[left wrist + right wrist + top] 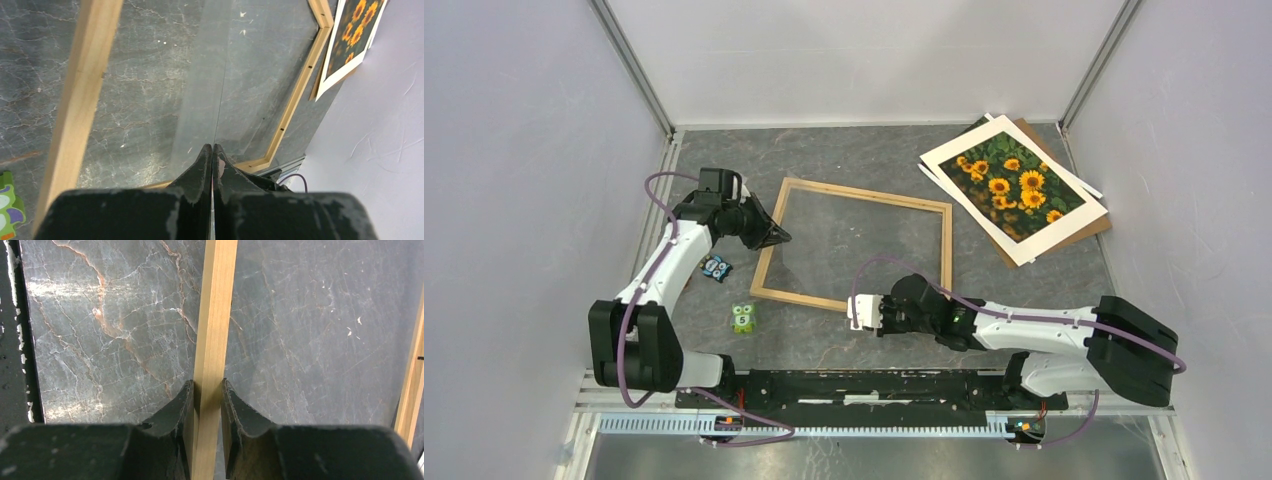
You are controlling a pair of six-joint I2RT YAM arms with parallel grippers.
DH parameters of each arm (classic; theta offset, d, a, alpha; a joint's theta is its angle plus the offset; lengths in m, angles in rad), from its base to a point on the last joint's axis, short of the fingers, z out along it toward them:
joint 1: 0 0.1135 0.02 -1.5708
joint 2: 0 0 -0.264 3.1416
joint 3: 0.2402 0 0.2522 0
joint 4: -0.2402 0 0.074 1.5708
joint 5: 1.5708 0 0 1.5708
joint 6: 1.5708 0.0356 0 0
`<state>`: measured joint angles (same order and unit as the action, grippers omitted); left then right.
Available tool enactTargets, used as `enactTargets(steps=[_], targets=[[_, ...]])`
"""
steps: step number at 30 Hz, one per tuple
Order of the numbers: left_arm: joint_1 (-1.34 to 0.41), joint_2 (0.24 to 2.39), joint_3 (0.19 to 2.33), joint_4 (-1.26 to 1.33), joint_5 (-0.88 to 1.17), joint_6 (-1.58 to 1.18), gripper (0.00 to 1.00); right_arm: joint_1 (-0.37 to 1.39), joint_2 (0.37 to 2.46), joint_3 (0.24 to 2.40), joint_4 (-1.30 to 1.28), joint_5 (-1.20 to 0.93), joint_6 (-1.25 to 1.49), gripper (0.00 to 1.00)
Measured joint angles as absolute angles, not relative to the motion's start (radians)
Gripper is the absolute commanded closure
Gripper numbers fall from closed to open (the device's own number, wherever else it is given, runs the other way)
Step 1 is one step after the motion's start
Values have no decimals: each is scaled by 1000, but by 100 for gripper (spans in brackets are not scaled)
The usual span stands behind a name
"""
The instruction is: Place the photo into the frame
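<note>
Lying flat near the middle of the worktop (854, 150), the frame (864, 195) is clamped on its near rail by the right gripper (856, 312), whose fingers are pressed against both sides of the wooden strip. The photo (1014, 185) is seen face up at the far right, apart from the frame, stacked on a brown board (1031, 127). The left gripper (782, 239) is held fully closed just inside the frame's left rail; whether anything thin is pinched cannot be told.
</note>
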<state>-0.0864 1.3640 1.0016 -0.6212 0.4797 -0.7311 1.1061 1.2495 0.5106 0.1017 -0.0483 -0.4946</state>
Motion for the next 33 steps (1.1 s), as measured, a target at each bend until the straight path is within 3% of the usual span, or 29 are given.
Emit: enactTargets(steps=[10,33], targets=[[-118,1338,1042,-680,411,-734,98,1127,1267,514,102,-42,-495,100],[-120,1231,1526,-962,105,-443,98,1113,1248,463,134,-17,-485,100]])
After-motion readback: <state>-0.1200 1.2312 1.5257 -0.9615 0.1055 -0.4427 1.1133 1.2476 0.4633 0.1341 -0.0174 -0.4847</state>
